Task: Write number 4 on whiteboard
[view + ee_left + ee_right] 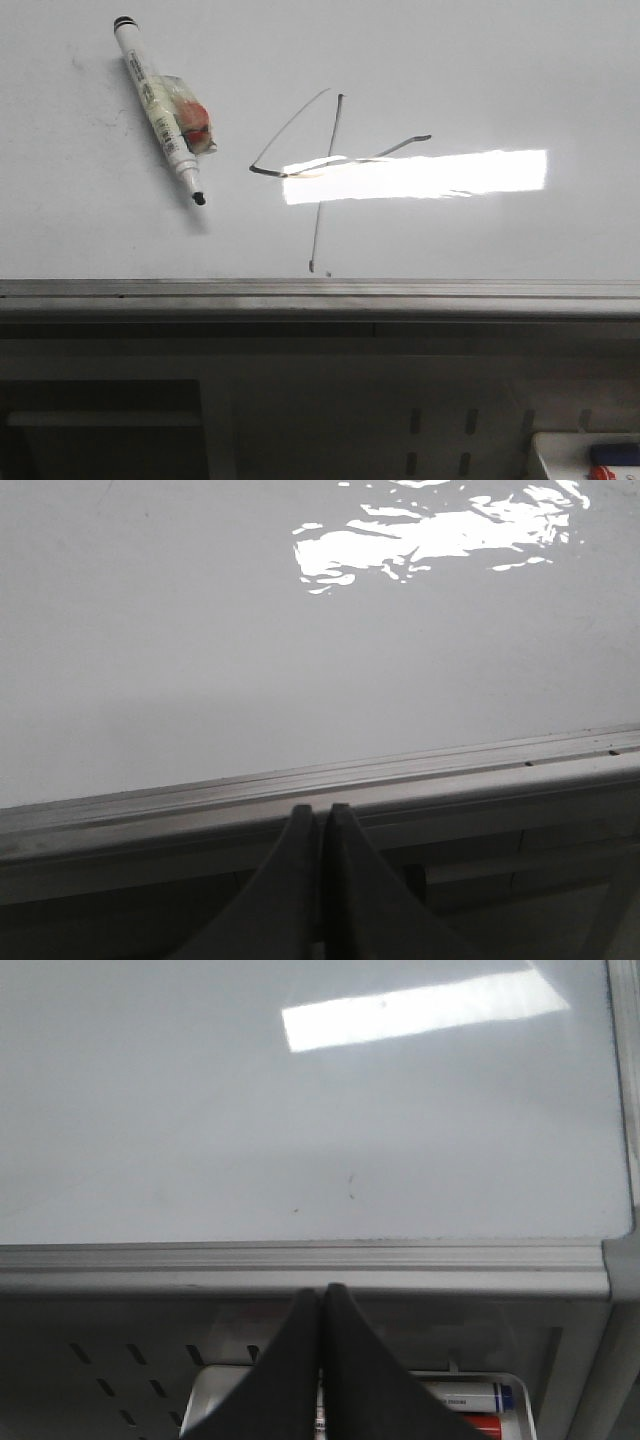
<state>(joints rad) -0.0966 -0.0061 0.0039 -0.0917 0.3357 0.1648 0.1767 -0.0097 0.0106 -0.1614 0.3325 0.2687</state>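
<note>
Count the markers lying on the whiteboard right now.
1: the marker lies uncapped on the whiteboard, left of the number 4. Neither wrist view shows another.

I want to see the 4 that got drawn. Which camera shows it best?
The front view: the whole number 4 shows on the whiteboard, beside the marker. The left wrist and right wrist views show only bare board above the shut left gripper and right gripper, no 4.

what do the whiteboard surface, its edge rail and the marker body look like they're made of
Whiteboard: glossy white coated panel, mirroring the ceiling light; base material unclear. Edge rail: probably brushed metal, grey with a dull streaked sheen. Marker: likely white plastic barrel, printed label, black ends.
</note>
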